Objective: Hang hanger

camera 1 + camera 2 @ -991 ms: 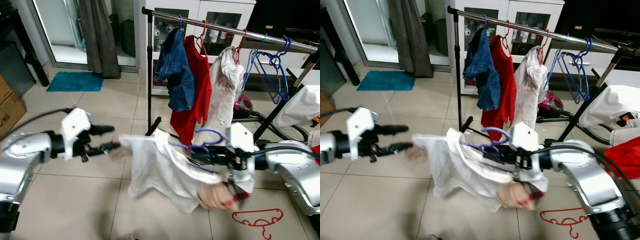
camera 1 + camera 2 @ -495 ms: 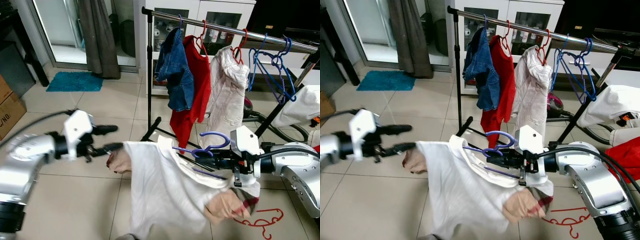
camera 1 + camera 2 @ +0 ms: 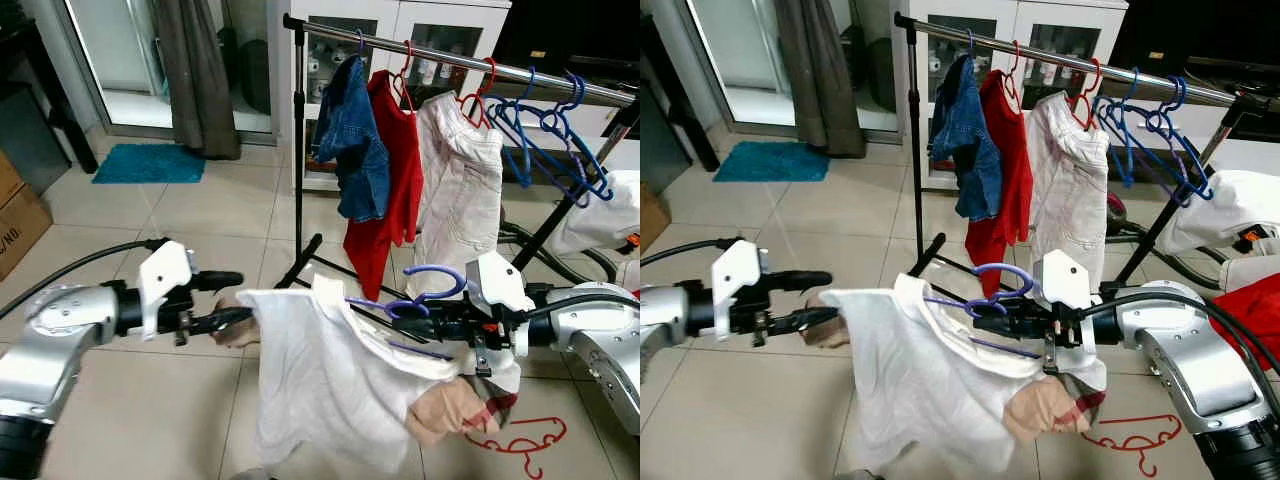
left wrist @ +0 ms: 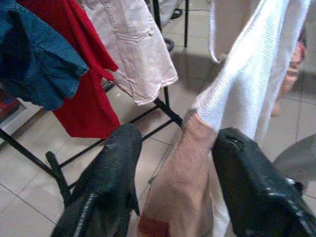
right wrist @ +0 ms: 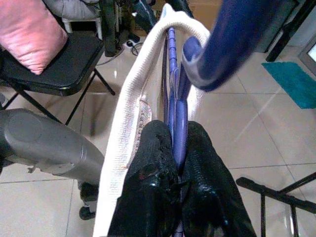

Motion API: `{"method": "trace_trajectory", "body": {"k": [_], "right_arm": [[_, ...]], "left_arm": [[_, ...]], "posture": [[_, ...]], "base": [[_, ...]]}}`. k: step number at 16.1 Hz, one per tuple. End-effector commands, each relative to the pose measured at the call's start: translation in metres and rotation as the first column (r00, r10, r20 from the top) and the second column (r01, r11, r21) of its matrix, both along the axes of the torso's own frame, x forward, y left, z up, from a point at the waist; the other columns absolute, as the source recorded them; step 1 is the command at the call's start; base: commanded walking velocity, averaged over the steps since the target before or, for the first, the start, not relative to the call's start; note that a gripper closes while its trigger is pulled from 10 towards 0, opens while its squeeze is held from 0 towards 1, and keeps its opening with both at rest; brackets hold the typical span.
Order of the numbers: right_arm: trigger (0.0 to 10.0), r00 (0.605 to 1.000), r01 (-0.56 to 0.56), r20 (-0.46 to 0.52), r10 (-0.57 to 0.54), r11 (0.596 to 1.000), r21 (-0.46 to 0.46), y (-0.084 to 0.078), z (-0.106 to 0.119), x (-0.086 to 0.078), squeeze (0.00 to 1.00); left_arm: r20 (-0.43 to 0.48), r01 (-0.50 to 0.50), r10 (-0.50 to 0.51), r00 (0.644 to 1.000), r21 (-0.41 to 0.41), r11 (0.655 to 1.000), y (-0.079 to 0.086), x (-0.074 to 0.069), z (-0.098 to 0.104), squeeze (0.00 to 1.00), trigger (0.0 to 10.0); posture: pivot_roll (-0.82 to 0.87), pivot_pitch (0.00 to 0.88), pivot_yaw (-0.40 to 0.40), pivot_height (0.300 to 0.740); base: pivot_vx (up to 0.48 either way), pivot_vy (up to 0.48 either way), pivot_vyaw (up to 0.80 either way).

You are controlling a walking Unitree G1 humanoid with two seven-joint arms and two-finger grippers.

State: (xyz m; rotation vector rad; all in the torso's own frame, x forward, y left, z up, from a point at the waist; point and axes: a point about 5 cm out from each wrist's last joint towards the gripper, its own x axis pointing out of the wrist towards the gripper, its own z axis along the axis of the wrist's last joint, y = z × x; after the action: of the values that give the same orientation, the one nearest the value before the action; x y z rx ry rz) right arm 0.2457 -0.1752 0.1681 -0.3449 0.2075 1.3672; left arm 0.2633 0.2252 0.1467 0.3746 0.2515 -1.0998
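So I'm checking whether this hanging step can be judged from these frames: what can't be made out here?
- Left gripper: whether its jaws pinch the sleeve; the left wrist view shows cloth between them, contact unclear.
- Purple hanger: its lower bar is partly covered by the white shirt in the eye views.
- Red hanger on the floor: partly behind the shirt.
- Clothes rail: its right end is cut off by the edge.

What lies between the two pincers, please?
In the left eye view, a white sweater on a purple hanger spans from left pincer to right pincer.
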Motion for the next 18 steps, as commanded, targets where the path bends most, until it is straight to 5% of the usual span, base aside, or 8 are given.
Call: {"method": "trace_trajectory", "body": {"k": [1, 18], "right_arm": [[10.0, 0.999, -0.009, 0.051, 0.008, 1.0, 0.01, -0.0026, 0.0125, 0.002, 0.0], [10.0, 0.998, -0.031, 0.046, 0.031, 0.999, 0.008, -0.0035, 0.0122, 0.0031, 0.0]], "left_arm": [[-0.015, 0.009, -0.009, 1.0, 0.0, 1.0, 0.0021, -0.0023, -0.0013, 0.0, 0.0], [-0.108, 0.032, -0.034, 0.994, -0.025, 0.999, 0.0072, -0.0065, -0.0104, 0.0, 0.0]], "posture": [[0.03, 0.0, -0.013, 0.74], [0.03, 0.0, -0.022, 0.74]], "base": [[0.0, 0.0, 0.0], [0.0, 0.0, 0.0]]}}
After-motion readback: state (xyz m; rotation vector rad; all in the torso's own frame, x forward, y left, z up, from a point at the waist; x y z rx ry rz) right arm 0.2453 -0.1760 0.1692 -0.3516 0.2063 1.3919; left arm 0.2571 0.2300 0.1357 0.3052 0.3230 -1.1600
